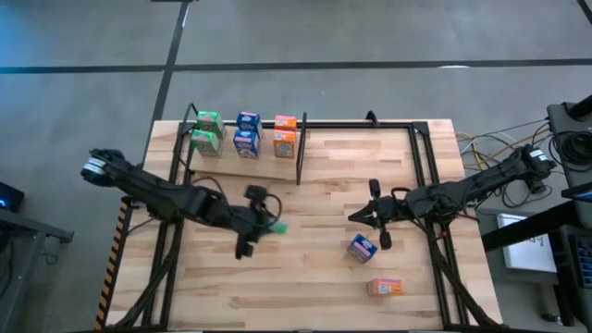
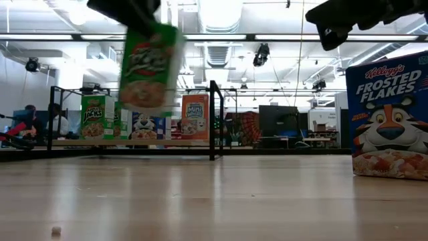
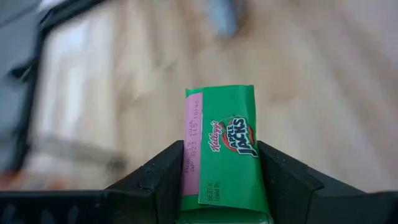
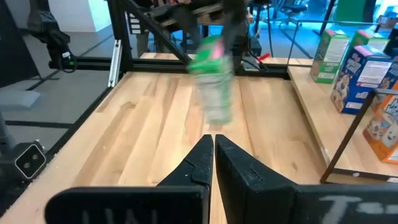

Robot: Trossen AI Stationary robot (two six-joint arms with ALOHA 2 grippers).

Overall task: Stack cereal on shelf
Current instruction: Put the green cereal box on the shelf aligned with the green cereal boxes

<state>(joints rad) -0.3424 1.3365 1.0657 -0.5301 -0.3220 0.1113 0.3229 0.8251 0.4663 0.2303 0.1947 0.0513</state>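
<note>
We see the left tool [image 1: 262,225] clamped on a green cereal box [image 3: 221,149], lifted off the table [image 1: 324,277]. The right tool [image 1: 356,216] waits, pinched shut, near a blue box [image 1: 362,247]. Six boxes, it seems, stand on the shelf [image 1: 277,165]; one orange box [image 1: 385,288] lies apart.

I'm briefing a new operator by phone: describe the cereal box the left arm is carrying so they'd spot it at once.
Start at the wooden table and follow the left arm to its end effector, near the table's middle. Clamped between its fingers is a green Apple Jacks box with a pink side strip. It alone is lifted off the surface; the other green boxes stand on the shelf.
</note>
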